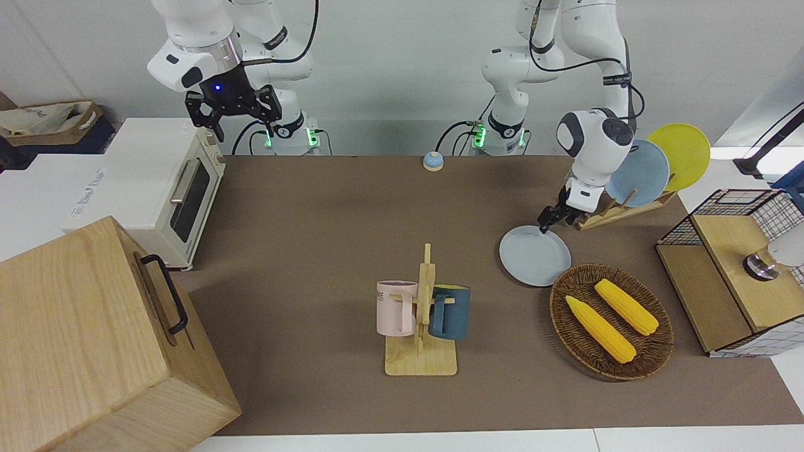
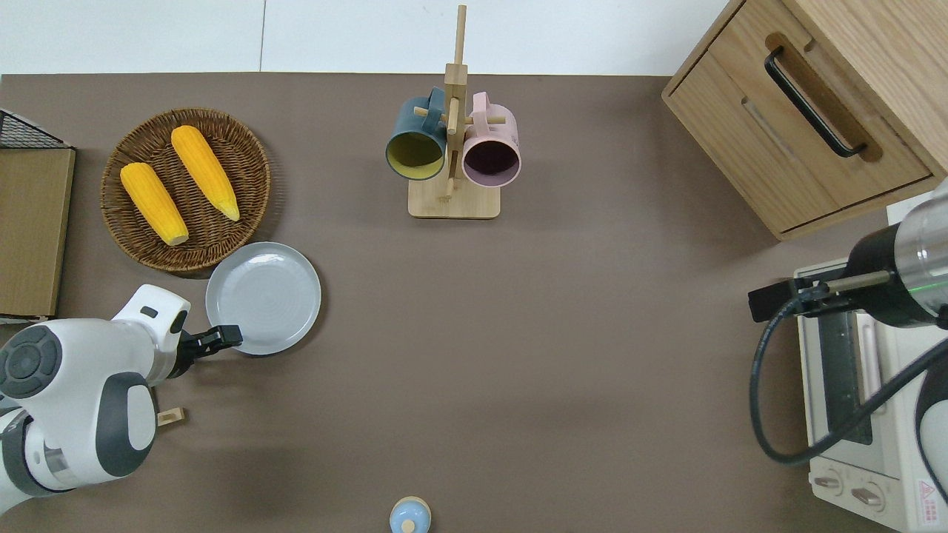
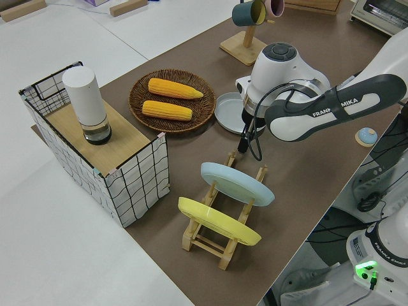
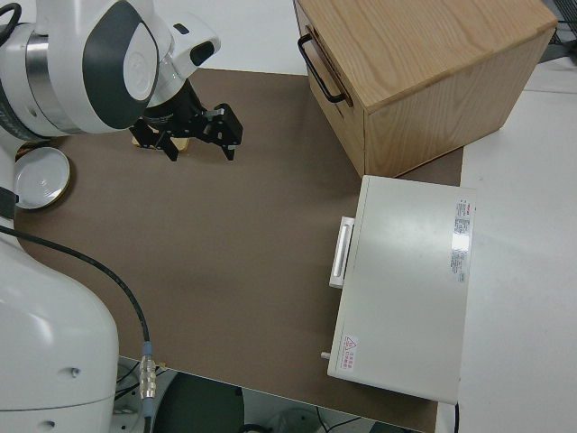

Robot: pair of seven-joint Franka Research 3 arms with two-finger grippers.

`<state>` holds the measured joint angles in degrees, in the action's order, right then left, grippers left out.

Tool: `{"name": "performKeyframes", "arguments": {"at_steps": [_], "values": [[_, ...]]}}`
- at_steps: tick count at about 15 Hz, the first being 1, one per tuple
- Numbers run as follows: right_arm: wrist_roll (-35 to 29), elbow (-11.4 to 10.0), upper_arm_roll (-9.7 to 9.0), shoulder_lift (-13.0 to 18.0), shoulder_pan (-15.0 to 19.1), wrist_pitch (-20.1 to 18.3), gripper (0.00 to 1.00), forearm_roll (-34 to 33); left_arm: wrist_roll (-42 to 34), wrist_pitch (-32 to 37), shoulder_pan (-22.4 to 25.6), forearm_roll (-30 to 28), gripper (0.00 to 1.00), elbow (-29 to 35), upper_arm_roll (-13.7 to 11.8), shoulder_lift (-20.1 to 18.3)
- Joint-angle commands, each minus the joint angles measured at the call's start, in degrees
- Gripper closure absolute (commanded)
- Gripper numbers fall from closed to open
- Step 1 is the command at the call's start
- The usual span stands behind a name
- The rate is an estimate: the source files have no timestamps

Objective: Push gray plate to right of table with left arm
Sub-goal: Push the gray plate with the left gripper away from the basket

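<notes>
The gray plate [image 1: 535, 256] lies flat on the brown table [image 1: 314, 220] toward the left arm's end, its rim touching the wicker basket [image 1: 653, 351]. It also shows in the overhead view [image 2: 264, 298] and the left side view [image 3: 229, 111]. My left gripper [image 1: 544, 220] is still mostly open and low at the plate's rim, on the side nearer to the robots and toward the left arm's end; the overhead view [image 2: 227, 337] shows its tip at the rim. My right gripper [image 1: 233, 114] is open and empty, and that arm is parked.
The basket holds two corn cobs. A dish rack [image 1: 612, 210] with a sky-blue plate [image 1: 644, 172] and a yellow plate [image 1: 684, 154] stands near the left arm's wrist. A mug rack [image 1: 421, 361] stands mid-table. A toaster oven [image 1: 157, 182] and wooden cabinet [image 1: 81, 339] fill the right arm's end.
</notes>
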<state>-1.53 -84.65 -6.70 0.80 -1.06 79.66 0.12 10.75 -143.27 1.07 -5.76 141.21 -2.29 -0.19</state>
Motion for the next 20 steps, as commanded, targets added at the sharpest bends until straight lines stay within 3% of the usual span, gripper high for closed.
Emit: {"name": "performKeyframes", "arguments": {"at_steps": [1, 4, 7, 15, 20], "values": [[-0.1, 0.5, -0.86, 0.2, 1.2, -0.8, 0.017, 0.6, 0.6, -1.5, -0.5, 0.0, 0.53, 1.0, -0.2, 0.0], [-0.1, 0.5, -0.77, 0.2, 1.2, -0.8, 0.017, 0.6, 0.6, -1.5, -0.5, 0.0, 0.81, 1.0, -0.2, 0.2], [-0.1, 0.5, -0.86, 0.2, 1.2, -0.8, 0.017, 0.6, 0.7, -1.5, -0.7, 0.0, 0.98, 1.0, -0.2, 0.3], [-0.1, 0.5, -0.86, 0.2, 1.2, -0.8, 0.017, 0.6, 0.9, -1.3, -1.5, 0.0, 1.0, 1.0, -0.2, 0.3], [-0.1, 0.5, -0.77, 0.2, 1.2, -0.8, 0.017, 0.6, 8.4, -1.3, -5.7, 0.0, 1.0, 0.9, -0.1, 0.4]]}}
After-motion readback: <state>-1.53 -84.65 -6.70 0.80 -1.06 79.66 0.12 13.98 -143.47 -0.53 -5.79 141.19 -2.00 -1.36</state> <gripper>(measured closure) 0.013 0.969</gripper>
